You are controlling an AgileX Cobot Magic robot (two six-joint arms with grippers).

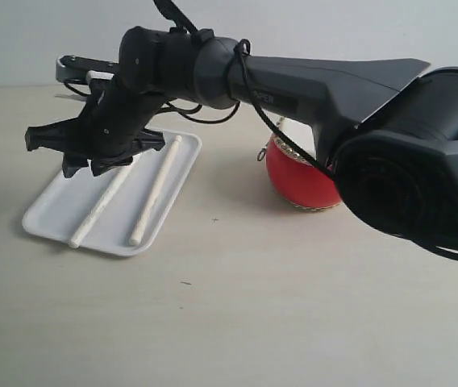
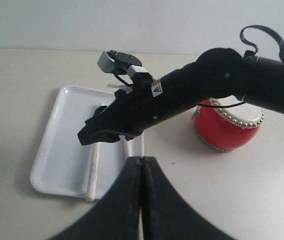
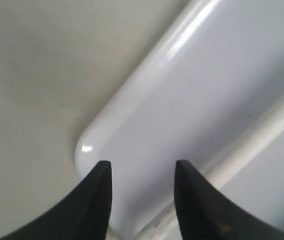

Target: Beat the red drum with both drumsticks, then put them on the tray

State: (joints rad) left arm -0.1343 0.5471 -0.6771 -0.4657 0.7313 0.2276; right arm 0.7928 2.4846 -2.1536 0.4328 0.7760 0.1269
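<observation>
Both drumsticks lie side by side on the white tray (image 1: 52, 211), one (image 1: 100, 205) on the left and one (image 1: 155, 193) on the right. My right gripper (image 1: 90, 167) reaches across and hangs open just above the tray, nothing between its fingers. In the right wrist view the right gripper (image 3: 141, 165) is over the tray's rounded corner (image 3: 192, 100), with a drumstick (image 3: 262, 135) lying beside one fingertip. The red drum (image 1: 293, 173) stands to the right of the tray, half hidden by the arm. My left gripper (image 2: 142, 159) is shut and empty, held back from the tray (image 2: 67, 150) and the red drum (image 2: 227, 127).
The right arm's thick black body (image 1: 422, 169) fills the right of the exterior view and spans above the drum. A loose black cable (image 1: 213, 113) hangs under the forearm. Pale tabletop (image 1: 237, 314) extends in front of tray and drum.
</observation>
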